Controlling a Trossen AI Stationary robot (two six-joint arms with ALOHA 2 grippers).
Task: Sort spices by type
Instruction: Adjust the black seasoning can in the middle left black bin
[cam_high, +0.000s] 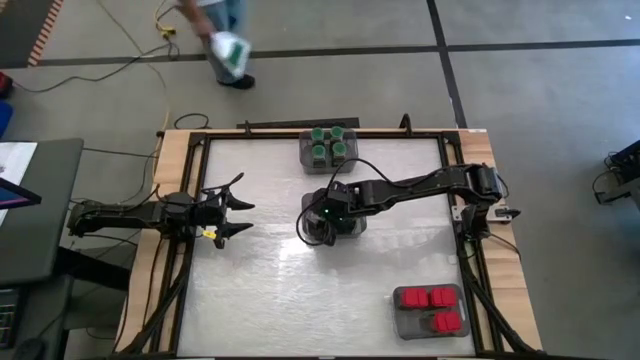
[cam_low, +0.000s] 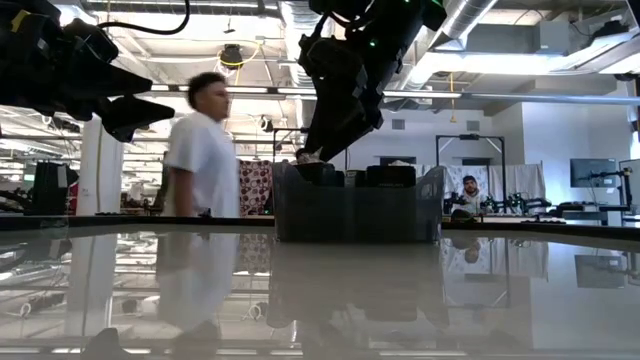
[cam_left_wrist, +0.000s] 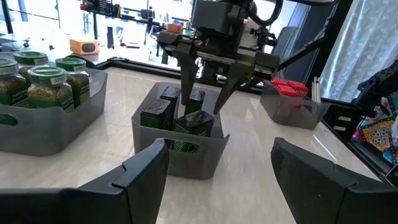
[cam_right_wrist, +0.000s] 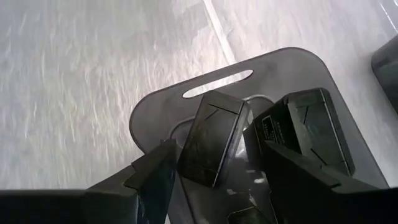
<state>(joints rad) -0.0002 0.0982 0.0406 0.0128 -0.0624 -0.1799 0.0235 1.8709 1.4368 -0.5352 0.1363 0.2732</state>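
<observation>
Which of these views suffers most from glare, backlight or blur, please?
Low view: bright ceiling lights backlight the right gripper and middle bin into silhouettes, and the glossy table mirrors the room. High view: mild sheen. Right wrist view: the near black-topped jar looks soft.

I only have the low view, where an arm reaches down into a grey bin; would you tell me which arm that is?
Observer: The right one. The high view shows the right hand over the middle bin.
Operator: Thank you. What does that bin hold?
Observer: Black-topped jars. The right wrist view shows a tilted jar between the hand's open fingers.
Operator: And where is the other arm, if I may ask?
Observer: The left hand hangs open and empty to the left of that bin.
</observation>
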